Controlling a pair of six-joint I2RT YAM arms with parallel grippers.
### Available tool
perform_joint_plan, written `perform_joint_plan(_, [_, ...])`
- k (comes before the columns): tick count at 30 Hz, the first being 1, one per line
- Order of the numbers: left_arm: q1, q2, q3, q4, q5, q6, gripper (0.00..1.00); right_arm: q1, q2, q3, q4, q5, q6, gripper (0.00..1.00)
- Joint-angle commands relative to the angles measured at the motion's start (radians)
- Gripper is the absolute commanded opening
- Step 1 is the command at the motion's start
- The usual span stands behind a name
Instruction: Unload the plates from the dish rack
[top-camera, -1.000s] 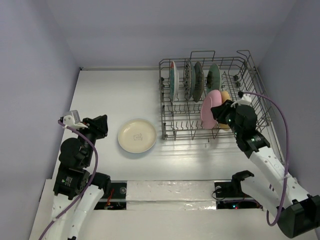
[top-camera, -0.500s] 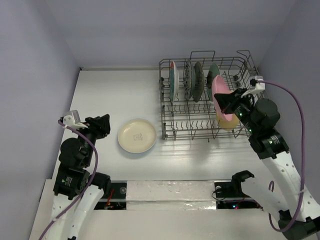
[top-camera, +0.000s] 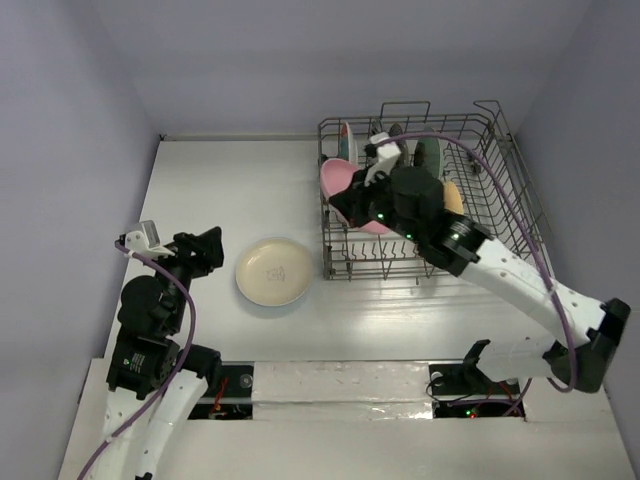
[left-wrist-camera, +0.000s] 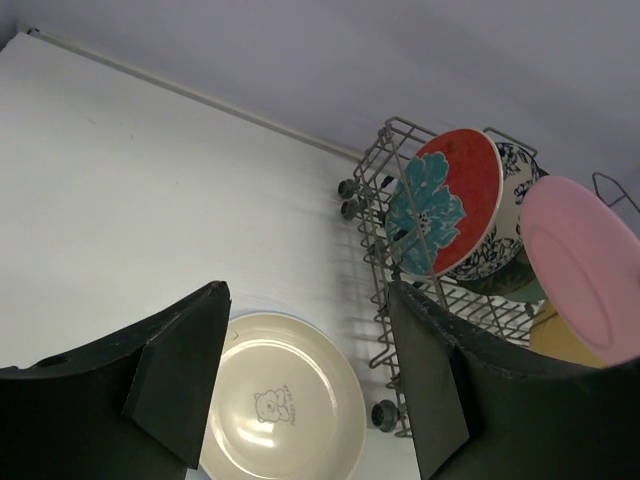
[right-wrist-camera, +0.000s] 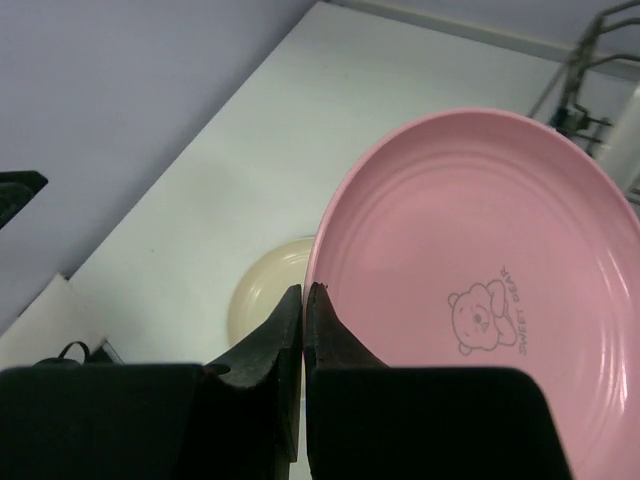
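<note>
My right gripper (top-camera: 347, 207) is shut on the rim of a pink plate (top-camera: 335, 178), held tilted above the left end of the grey wire dish rack (top-camera: 490, 190). In the right wrist view the jaws (right-wrist-camera: 303, 295) pinch the left edge of the pink plate (right-wrist-camera: 480, 260). A cream plate (top-camera: 273, 271) lies flat on the table left of the rack. My left gripper (top-camera: 205, 250) hangs open and empty just left of it. Other plates stand in the rack: a red-and-teal flowered one (left-wrist-camera: 445, 200), a green one (top-camera: 428, 150) and an orange-yellow one (top-camera: 452, 195).
The rack's raised wire handle loops (top-camera: 405, 105) stand at its back edge. My right arm (top-camera: 500, 270) crosses over the rack's front. Lilac walls close in the white table (top-camera: 230, 180) at the back and both sides.
My right arm has swung left with the pink plate, from the rack's right side to above its left end. The left gripper's jaws have opened wider; that arm stayed put.
</note>
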Motion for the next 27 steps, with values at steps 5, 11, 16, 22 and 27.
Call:
perform_joint_plan(5, [0.025, -0.011, 0.033, 0.006, -0.158, -0.013, 0.62, 0.164, 0.250, 0.223, 0.060, 0.006, -0.081, 0.00])
perform_joint_plan(11, [0.036, -0.038, 0.040, -0.001, -0.235, -0.024, 0.71, 0.265, 0.529, 0.362, 0.050, 0.006, -0.116, 0.00])
perform_joint_plan(16, [0.036, -0.044, 0.048, -0.012, -0.264, -0.030, 0.71, 0.288, 0.679, 0.412, 0.059, 0.016, -0.119, 0.00])
perform_joint_plan(22, [0.036, -0.047, 0.048, -0.009, -0.261, -0.030, 0.71, 0.363, 0.811, 0.434, 0.062, 0.048, -0.113, 0.00])
perform_joint_plan(27, [0.036, -0.044, 0.043, -0.009, -0.245, -0.030, 0.71, 0.410, 0.870, 0.443, 0.050, 0.153, -0.109, 0.00])
